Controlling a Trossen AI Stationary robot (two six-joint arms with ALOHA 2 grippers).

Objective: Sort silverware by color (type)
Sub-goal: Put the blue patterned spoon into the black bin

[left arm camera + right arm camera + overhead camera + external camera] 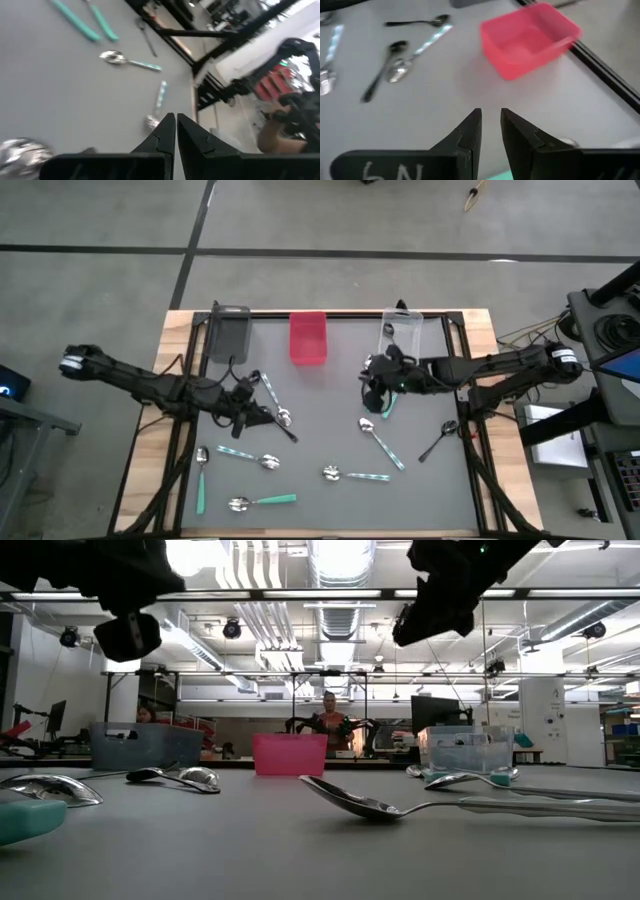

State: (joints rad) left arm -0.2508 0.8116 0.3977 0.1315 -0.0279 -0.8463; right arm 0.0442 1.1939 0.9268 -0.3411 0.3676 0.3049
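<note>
Near edge of the desk (330, 520), high view: a teal-handled spoon (262, 501) lies flat, bowl toward the left. Just left of it a second teal spoon (201, 477) lies lengthwise, bowl up. To the right, a pale patterned-handled spoon (356, 474) lies crosswise.

One row farther in: another patterned spoon (248, 456) on the left; a spoon with a teal-tipped handle (381, 442) lies diagonal at centre-right; an all-black spoon (438, 440) sits near the right rail.

Mid-desk, left: the left gripper (250, 411) hangs high over a cluster of spoons — a patterned one (271, 398), with a black one (283, 428) touching or crossing it. Its jaws are pressed together, nothing between them in the left wrist view.

Mid-desk, right: the right gripper (377, 396) is above the surface, jaws a narrow gap apart. A teal sliver shows at its underside in the right wrist view, and a teal handle (387, 404) shows just under it from above; cannot tell whether it is pinched.

Far edge: dark grey bin (229, 332) left, red bin (308, 337) centre, clear bin (404, 334) right, with something dark inside that I cannot identify.

Beyond the desk, low view: a person (329, 721) at a workstation.
</note>
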